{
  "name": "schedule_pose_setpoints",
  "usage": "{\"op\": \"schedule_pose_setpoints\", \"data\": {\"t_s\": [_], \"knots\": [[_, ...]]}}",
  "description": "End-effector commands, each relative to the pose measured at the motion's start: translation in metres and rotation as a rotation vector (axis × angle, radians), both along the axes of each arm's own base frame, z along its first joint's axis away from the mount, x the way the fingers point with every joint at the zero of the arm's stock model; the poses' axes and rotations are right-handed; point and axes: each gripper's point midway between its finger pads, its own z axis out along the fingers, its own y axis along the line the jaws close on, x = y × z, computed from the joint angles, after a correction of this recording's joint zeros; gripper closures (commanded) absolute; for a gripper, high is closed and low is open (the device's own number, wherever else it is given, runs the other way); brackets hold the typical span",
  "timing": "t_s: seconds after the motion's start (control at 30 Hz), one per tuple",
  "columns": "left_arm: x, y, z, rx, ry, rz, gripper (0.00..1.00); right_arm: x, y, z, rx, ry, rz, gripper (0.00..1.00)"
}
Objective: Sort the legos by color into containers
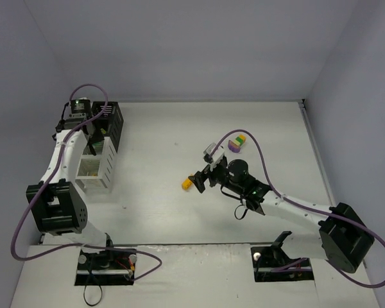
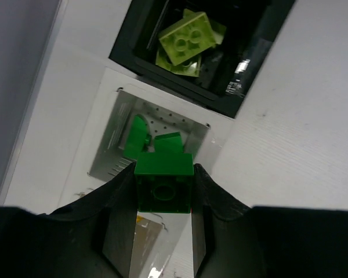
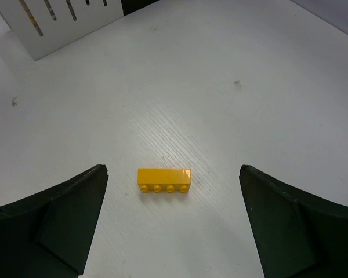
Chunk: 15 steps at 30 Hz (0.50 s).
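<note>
My left gripper (image 2: 164, 174) is shut on a dark green brick (image 2: 164, 182) and holds it above a white bin (image 2: 113, 130) that has dark green bricks (image 2: 144, 134) in it. The black bin (image 2: 252, 63) beside it holds light green bricks (image 2: 187, 36). In the top view the left gripper (image 1: 96, 133) hangs over the row of bins (image 1: 95, 168) at the left. My right gripper (image 3: 174, 171) is open, its fingers still well short of a yellow-orange brick (image 3: 164, 179) lying on the table, not touching it. That brick (image 1: 187, 185) shows just left of the right gripper (image 1: 199, 179).
A small stack of purple, yellow and light green bricks (image 1: 237, 142) sits behind the right arm. A white slatted bin wall (image 3: 58, 20) shows far left in the right wrist view. Grey walls close in the table at the back and sides.
</note>
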Motion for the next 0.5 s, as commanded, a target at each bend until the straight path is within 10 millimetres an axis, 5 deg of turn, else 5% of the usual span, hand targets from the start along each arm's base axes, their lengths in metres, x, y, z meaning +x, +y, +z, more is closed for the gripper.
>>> {"op": "schedule_pose_setpoints", "data": {"t_s": [0.0,0.2,0.47], "knots": [[0.015,0.018,0.011,0.021,-0.06,0.048,0.89,0.007,0.007,0.029,0.09,-0.07,0.002,0.07],[0.022,0.018,-0.011,-0.004,0.004,0.05,0.71,0.006,0.006,0.03,0.089,-0.071,0.004,0.07],[0.015,0.016,0.005,-0.003,-0.025,0.054,0.39,0.006,0.005,0.029,0.09,-0.07,0.001,0.07]]}}
